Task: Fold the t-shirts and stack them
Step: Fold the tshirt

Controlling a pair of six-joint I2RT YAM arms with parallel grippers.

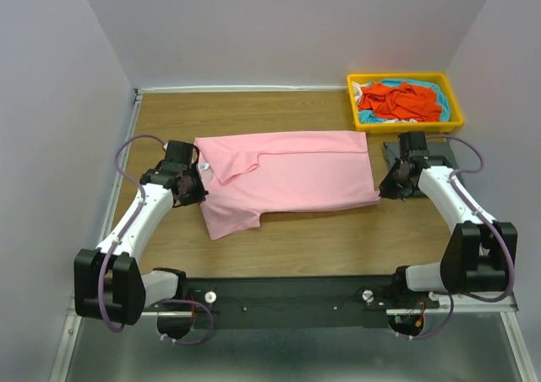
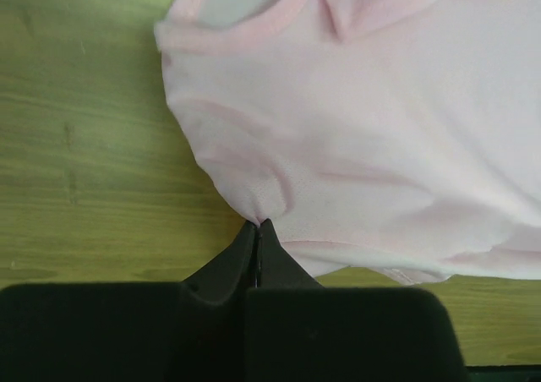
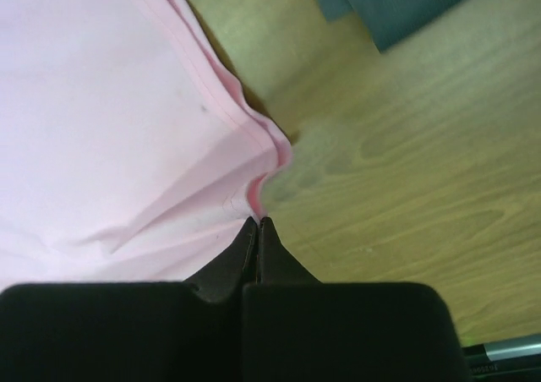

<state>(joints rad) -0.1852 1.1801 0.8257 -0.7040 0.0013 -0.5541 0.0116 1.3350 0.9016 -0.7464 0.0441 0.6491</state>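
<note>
A light pink t-shirt (image 1: 287, 177) lies spread across the middle of the wooden table, its far edge folded over towards me. My left gripper (image 1: 193, 188) is shut on the shirt's left side near the collar, and the cloth (image 2: 355, 128) bunches at the pinched tips (image 2: 257, 223). My right gripper (image 1: 390, 186) is shut on the shirt's near right corner, where the hem (image 3: 254, 128) puckers at the tips (image 3: 257, 221). A dark grey t-shirt (image 1: 423, 155) lies folded under the right arm. Orange-red (image 1: 397, 100) and turquoise (image 1: 441, 96) t-shirts sit crumpled in the tray.
A yellow plastic tray (image 1: 406, 126) stands at the back right of the table. White walls close in on the left, back and right. The black base bar (image 1: 287, 299) of the arms runs along the near edge.
</note>
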